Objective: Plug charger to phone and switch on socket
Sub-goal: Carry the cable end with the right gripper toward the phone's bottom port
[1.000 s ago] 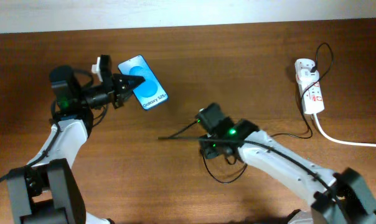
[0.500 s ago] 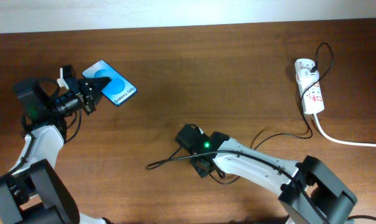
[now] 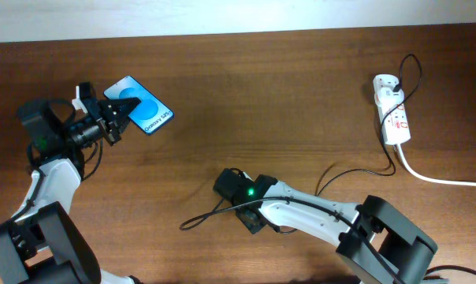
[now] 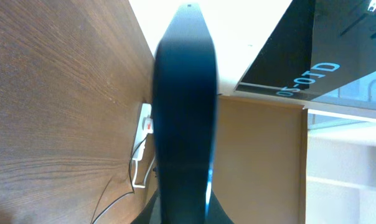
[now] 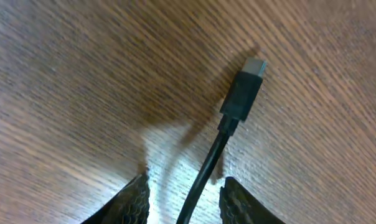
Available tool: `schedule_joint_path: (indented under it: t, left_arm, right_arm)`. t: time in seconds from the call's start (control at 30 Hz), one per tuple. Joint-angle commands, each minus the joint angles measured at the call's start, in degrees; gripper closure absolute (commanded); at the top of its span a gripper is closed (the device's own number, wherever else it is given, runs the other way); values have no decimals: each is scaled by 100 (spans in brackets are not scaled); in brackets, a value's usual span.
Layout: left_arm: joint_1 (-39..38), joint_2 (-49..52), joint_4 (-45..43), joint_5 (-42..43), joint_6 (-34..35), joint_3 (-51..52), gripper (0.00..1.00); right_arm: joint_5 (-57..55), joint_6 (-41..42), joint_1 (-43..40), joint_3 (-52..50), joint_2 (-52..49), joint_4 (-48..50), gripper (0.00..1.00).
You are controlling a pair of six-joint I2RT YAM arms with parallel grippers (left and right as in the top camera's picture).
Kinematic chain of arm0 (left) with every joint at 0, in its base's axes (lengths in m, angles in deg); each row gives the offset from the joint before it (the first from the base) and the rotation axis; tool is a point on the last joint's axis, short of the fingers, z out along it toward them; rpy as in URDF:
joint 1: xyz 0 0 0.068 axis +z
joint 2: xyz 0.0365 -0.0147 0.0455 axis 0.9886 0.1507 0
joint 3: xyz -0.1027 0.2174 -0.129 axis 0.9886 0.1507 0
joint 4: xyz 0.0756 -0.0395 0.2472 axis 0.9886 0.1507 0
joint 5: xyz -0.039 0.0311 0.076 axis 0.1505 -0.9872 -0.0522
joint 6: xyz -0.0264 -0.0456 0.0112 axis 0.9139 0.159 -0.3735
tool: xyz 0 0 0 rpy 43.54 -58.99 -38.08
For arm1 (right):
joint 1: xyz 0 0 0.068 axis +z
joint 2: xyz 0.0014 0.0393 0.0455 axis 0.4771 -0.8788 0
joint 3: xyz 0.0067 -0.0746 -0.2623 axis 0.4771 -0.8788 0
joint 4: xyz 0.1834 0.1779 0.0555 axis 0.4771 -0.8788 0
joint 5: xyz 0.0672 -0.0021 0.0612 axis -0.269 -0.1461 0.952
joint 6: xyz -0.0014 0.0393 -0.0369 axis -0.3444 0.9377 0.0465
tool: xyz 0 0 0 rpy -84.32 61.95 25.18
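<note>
The phone (image 3: 141,107), blue screen facing up, is held off the table at the far left by my left gripper (image 3: 117,115), which is shut on its left end. In the left wrist view the phone (image 4: 185,112) shows edge-on between the fingers (image 4: 182,214). The charger cable (image 3: 200,218) lies on the table at front centre. My right gripper (image 3: 236,203) is low over it. In the right wrist view the fingers (image 5: 183,199) are open on either side of the cable (image 5: 206,168), and the plug tip (image 5: 243,93) lies just ahead on the wood. The socket (image 3: 392,110) lies at the far right.
A thick white cord (image 3: 439,179) runs from the socket off the right edge. The black cable (image 3: 340,177) loops from the socket toward my right arm. The socket also shows small in the left wrist view (image 4: 145,123). A white wall borders the table's far edge.
My left gripper carried the phone left, then held still. My right gripper moved left and toward the front edge, and the cable end now droops in a curve on the table.
</note>
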Motion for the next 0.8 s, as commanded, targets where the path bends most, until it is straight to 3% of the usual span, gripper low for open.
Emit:
schedule_joint_path:
  t: [0.0, 0.17, 0.23, 0.3, 0.43, 0.57, 0.7, 0.77]
  left_arm:
    - [17, -2, -13, 94, -142, -68, 100]
    - [17, -2, -13, 98, -142, -68, 100]
    - [17, -2, -9, 101, -142, -68, 100]
    - [17, -2, 391, 33, -151, -68, 100]
    - [17, -2, 1478, -295, -619, -68, 100]
    - [-468, -2, 1471, -229, -887, -70, 100]
    - [-1493, 31, 610, -387, -505, -70, 100]
    - [-1897, 166, -256, -391, -181, -70, 100]
  right_arm:
    - [-249, -107, 4, -24, -114, 118, 61]
    - [-323, -105, 2, -26, -116, 140, 73]
    - [-326, -105, 2, -24, -116, 136, 81]
    - [-424, -101, 2, 57, -114, 17, 96]
    - [-297, 251, -197, 839, 192, -522, 96]
    - [1180, 426, -848, 1333, 1311, -890, 96]
    - [1707, 850, -1467, 1318, 2918, -1921, 96]
    - [2135, 992, -1478, 1130, 3449, -1880, 96]
